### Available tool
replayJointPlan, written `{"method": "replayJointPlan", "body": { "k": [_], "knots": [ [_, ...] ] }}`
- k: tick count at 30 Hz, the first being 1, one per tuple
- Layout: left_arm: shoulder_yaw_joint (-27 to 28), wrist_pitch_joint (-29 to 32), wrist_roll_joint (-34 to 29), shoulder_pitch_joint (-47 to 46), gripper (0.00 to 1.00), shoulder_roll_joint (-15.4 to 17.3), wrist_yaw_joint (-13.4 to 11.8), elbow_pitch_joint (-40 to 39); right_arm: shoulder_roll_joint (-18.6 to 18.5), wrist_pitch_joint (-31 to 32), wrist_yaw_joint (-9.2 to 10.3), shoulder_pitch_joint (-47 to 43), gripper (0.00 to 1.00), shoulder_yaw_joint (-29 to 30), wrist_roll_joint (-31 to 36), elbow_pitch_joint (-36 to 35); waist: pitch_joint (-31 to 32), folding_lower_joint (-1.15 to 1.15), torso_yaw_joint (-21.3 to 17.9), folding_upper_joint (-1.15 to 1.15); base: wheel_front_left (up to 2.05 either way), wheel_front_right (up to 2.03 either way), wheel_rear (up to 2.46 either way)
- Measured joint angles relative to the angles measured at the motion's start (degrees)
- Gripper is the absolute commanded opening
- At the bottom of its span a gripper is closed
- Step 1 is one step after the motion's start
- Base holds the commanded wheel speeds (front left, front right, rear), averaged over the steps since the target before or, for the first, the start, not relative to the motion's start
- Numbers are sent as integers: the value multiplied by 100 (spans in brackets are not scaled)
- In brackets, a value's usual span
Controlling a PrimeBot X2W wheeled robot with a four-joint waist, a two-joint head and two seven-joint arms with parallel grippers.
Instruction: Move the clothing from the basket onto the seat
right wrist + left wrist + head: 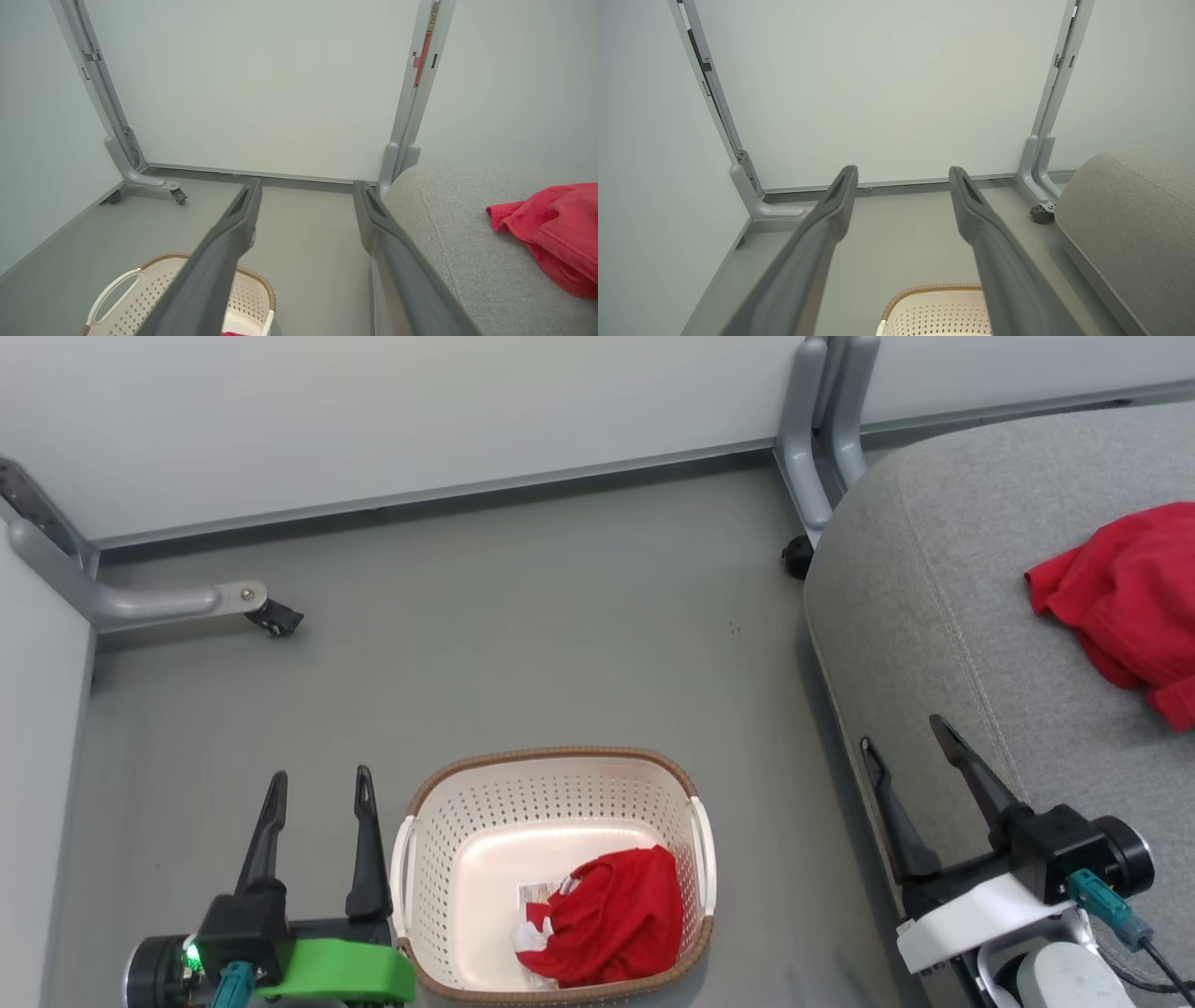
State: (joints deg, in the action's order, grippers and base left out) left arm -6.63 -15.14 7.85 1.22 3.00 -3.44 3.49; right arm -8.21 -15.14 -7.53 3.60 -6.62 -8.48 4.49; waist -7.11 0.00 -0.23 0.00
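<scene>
The cream basket (pixel 439 877) with its brown rim stands on the floor at bottom centre. One red garment with white trim (pixel 611 919) lies crumpled in its near right corner, over a paper label. A second red garment (pixel 1134 597) rests on the grey seat (pixel 934 616) at the right; the right wrist view has this garment (pixel 556 233) on the seat (pixel 448 233) too. My left gripper (pixel 320 784) is open just left of the basket, nothing between its fingers. My right gripper (pixel 904 733) is open at the seat's left edge, empty. In the left wrist view the basket rim (pixel 924 291) sits below the open left gripper (pixel 902 173).
Pale partition walls close the back and left. Their grey metal feet with castors stand at the back left (pixel 168 602) and beside the seat's corner (pixel 812 476). Bare grey floor (pixel 523 635) stretches between the basket and the back wall.
</scene>
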Motion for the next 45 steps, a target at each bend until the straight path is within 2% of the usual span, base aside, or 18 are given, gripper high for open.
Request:
{"method": "replayJointPlan", "body": {
  "k": [12, 20, 45],
  "knots": [
    [209, 0, 212, 843, 100, -11, 199, -25, 75, 0, 0, -592, 100, -121, 76, -107, 765, 0, -43, 0, 0, 0, 0],
    [320, 0, 183, 1160, 100, -13, 328, 100, 135, 0, 0, -917, 100, -42, -216, 29, 1116, 0, -130, 0, 0, 0, 0],
    [270, 0, 162, 1217, 100, -14, 394, 311, 111, 0, 0, -1000, 100, -81, -213, 137, 1071, 0, -220, 0, 0, 0, 0]
  ]
}}
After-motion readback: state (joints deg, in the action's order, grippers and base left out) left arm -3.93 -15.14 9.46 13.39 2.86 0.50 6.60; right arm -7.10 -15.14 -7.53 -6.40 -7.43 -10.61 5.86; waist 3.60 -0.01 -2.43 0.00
